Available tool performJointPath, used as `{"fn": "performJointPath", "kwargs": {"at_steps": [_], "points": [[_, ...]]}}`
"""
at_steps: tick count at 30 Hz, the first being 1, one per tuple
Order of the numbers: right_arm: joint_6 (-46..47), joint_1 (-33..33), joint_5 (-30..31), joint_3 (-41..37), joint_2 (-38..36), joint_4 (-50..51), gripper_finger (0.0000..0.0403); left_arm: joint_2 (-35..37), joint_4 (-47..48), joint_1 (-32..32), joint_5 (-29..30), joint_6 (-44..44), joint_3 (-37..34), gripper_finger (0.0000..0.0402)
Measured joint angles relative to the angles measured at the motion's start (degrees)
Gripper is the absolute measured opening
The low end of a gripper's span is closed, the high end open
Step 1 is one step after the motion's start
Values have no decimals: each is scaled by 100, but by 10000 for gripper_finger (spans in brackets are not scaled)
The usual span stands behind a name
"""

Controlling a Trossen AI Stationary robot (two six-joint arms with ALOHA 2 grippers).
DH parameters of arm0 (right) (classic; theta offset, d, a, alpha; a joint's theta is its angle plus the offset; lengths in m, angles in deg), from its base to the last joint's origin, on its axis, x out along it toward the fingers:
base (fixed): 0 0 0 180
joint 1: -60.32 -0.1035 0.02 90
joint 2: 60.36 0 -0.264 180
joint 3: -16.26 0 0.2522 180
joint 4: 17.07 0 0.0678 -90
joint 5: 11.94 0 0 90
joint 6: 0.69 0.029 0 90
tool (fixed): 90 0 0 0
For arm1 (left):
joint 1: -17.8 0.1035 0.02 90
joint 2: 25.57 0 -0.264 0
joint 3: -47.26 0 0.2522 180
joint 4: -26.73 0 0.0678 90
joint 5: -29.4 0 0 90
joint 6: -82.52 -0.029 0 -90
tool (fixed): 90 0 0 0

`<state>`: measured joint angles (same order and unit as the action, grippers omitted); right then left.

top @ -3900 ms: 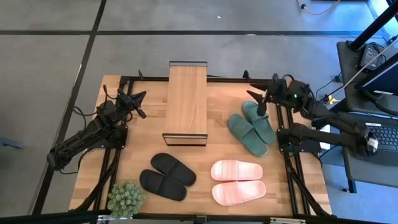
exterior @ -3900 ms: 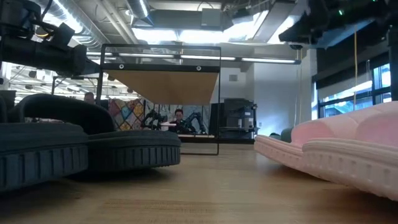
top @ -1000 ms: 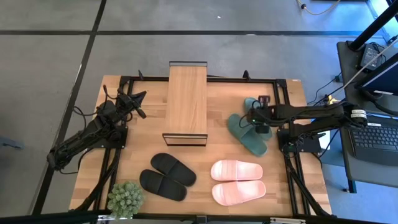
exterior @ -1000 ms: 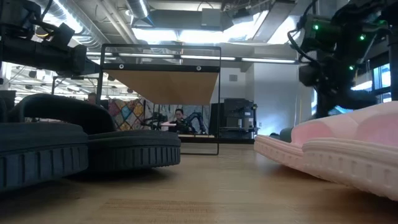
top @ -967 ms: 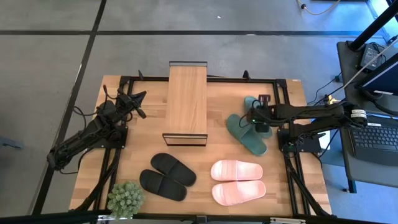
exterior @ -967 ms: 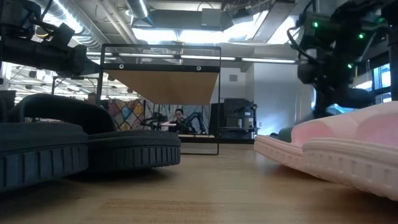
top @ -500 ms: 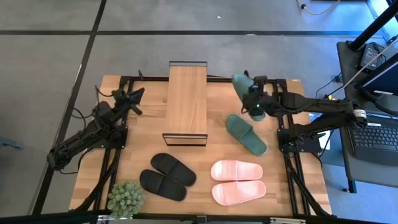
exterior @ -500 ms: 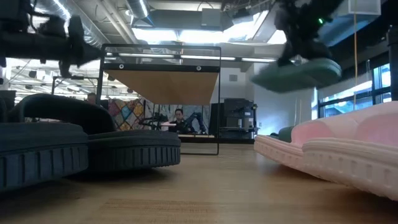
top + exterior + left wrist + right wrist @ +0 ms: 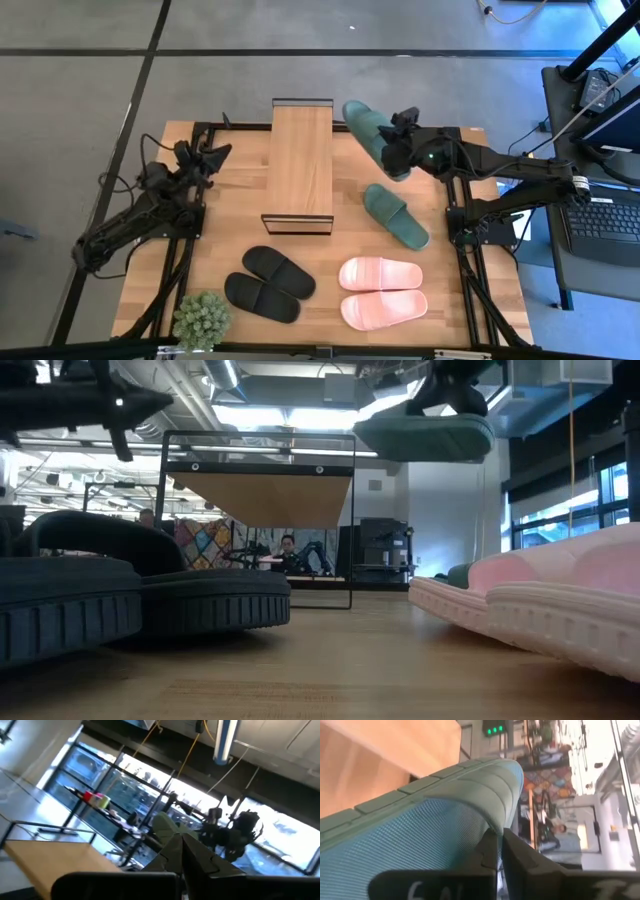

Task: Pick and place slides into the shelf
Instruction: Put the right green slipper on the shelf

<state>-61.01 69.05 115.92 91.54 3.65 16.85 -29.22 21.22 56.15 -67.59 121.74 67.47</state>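
A dark green slide (image 9: 366, 126) hangs in the air just right of the shelf (image 9: 300, 160), and my right gripper (image 9: 398, 152) is shut on it. In the low view this slide (image 9: 425, 436) floats level, high above the table. Its partner (image 9: 395, 215) lies sole-down on the table further toward the near edge. The black pair (image 9: 268, 283) and the pink pair (image 9: 383, 293) rest flat near the front edge. At the table's left side my left gripper (image 9: 217, 153) is raised and shut on nothing. My right gripper pinches the green slide at the edge of its broad ribbed strap (image 9: 487, 822) between its two shut fingers (image 9: 517, 857). It reaches in from the table's right. The slide is lifted clear and roughly level, its long axis slanting from far left to near right.
A small potted plant (image 9: 202, 320) stands at the near left corner. The shelf's black frame (image 9: 352, 520) rises in the table's middle. Bare wood lies between the shelf and the left arm.
My right gripper has lifted one green slide off the table and carried it up, toward the far edge and left toward the shelf. The other green slide has stayed in place. My left gripper has shifted slightly toward the far left.
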Motion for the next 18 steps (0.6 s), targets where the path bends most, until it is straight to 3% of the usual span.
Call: {"fn": "performJointPath", "kwargs": {"at_steps": [7, 18], "points": [[4, 4, -6, 0, 0, -19, 10, -422, -29, -3, 9, 48, 448, 0], [18, 4, -12, -2, 0, -17, 10, -422, -49, -2, 34, -382, 465, 0]]}}
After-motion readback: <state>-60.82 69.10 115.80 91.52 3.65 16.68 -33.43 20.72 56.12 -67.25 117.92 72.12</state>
